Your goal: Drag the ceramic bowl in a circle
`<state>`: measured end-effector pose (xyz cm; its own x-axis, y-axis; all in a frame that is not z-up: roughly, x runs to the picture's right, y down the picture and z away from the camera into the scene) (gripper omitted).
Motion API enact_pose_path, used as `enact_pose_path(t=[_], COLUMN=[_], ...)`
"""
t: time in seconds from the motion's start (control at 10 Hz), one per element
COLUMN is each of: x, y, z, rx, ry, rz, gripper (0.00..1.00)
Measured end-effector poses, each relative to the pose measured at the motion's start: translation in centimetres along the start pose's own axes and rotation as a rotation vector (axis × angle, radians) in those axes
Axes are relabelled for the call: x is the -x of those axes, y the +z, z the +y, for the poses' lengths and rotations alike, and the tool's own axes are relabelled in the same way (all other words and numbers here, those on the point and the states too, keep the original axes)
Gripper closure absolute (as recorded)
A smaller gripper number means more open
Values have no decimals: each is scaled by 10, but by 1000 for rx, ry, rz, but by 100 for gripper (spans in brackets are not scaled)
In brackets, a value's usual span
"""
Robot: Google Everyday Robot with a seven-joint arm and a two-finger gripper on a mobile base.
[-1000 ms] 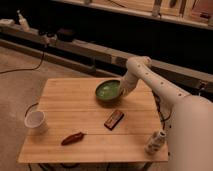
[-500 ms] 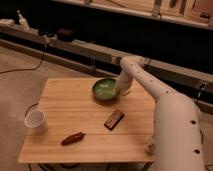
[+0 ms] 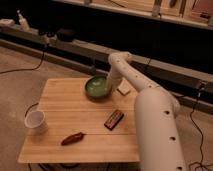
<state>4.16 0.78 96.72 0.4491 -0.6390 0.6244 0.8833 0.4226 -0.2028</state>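
Note:
The ceramic bowl (image 3: 97, 87) is round, shallow and glossy green. It sits on the far middle part of the wooden table (image 3: 65, 107). My white arm reaches from the lower right, bends high above the table's far edge and comes down to the bowl. My gripper (image 3: 110, 83) is at the bowl's right rim, touching or just inside it. The contact point itself is hidden by the wrist.
A small white cup (image 3: 35, 121) stands at the table's left front. A reddish-brown pepper-like object (image 3: 73, 138) lies near the front edge. A dark bar (image 3: 114, 119) lies right of centre. A pale flat object (image 3: 123, 89) lies behind the arm. Cables run on the floor.
The bowl has slid left and slightly toward the far edge, with the gripper moving along at its right rim. The arm has stretched further across the table.

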Motion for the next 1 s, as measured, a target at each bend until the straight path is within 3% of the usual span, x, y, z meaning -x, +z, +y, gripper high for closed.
enact_pose_path(t=[0.3,0.5,1.0], x=[4,8,34], y=[11,22,29], z=[-35,-53,-115], rx=[66,88,80], ry=[-60,-87,-194], rz=[17,14,9], gripper=[100,100,100])
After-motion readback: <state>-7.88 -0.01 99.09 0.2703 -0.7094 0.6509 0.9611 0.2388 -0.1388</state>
